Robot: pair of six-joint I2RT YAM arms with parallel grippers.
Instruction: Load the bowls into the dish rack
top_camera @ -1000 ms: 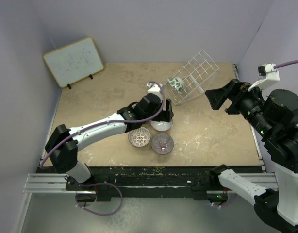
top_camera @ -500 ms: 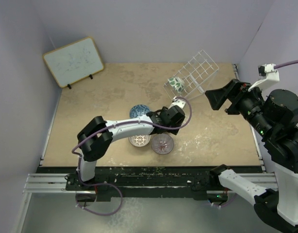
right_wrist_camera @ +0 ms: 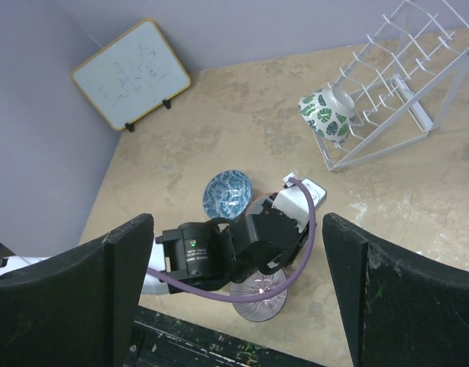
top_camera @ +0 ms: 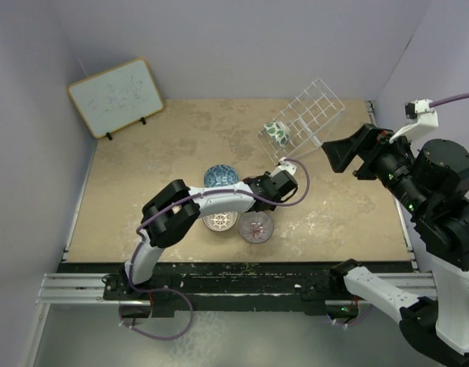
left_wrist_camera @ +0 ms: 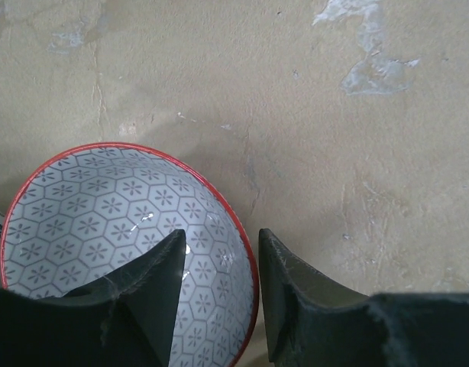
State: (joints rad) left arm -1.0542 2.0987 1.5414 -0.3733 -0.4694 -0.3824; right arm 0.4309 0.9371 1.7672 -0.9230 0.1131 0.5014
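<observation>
Left gripper (left_wrist_camera: pixel 221 245): jaws narrowing to half-open, rim of grey bowl (left_wrist_camera: pixel 105 222) between them, clamp not yet evident; lift toward rack (top_camera: pixel 307 115), ahead, judged next.

Wood-framed whiteboard (top_camera: pixel 115 97) propped at far left, mottled tan tabletop (top_camera: pixel 181 138), lilac walls (top_camera: pixel 242 38)

The left gripper (left_wrist_camera: pixel 221 237) hides the near rim of the grey-white bowl (left_wrist_camera: pixel 89 214).
</observation>
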